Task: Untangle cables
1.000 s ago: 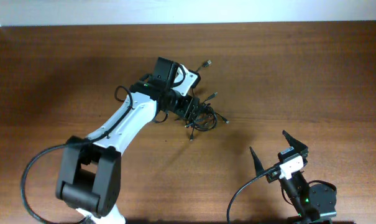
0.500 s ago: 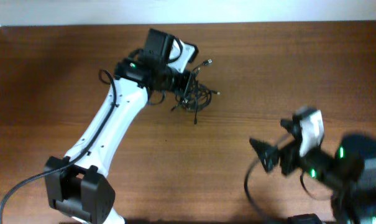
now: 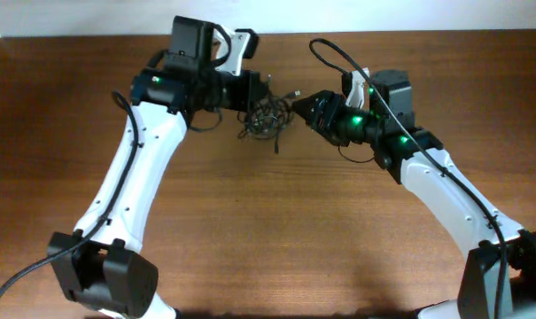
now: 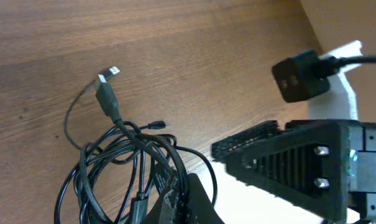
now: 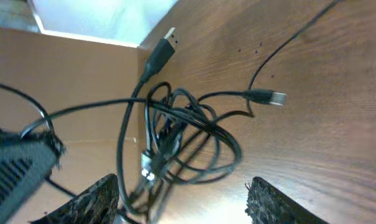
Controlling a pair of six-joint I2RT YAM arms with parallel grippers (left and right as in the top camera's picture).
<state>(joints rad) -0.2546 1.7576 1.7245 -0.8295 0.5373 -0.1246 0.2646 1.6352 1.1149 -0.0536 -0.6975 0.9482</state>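
Observation:
The cables [image 3: 266, 120] are a small knot of thin black wires near the table's far edge, with one plug [image 3: 294, 91] sticking out to the right. My left gripper [image 3: 257, 100] reaches in from the left and is shut on the cables [image 4: 125, 158], its dark fingertips [image 4: 194, 199] pinching several loops. A USB plug [image 4: 107, 93] lies loose beyond them. My right gripper [image 3: 300, 105] comes in from the right, just beside the knot. In the right wrist view the right gripper [image 5: 181, 208] is open, with the cables [image 5: 181, 134] just ahead of it, nearer its left finger [image 5: 94, 199].
The wooden table [image 3: 250, 230] ends at a pale wall strip [image 3: 383, 16] just behind the knot. A thick black cable [image 3: 325, 53] loops above the right arm. The right arm's ribbed finger [image 4: 250, 149] stands close to my left fingertips.
The right arm swung up from the front right to the knot, and its jaws narrowed somewhat. My left gripper closed on the cables and carried them up and left, toward the far edge.

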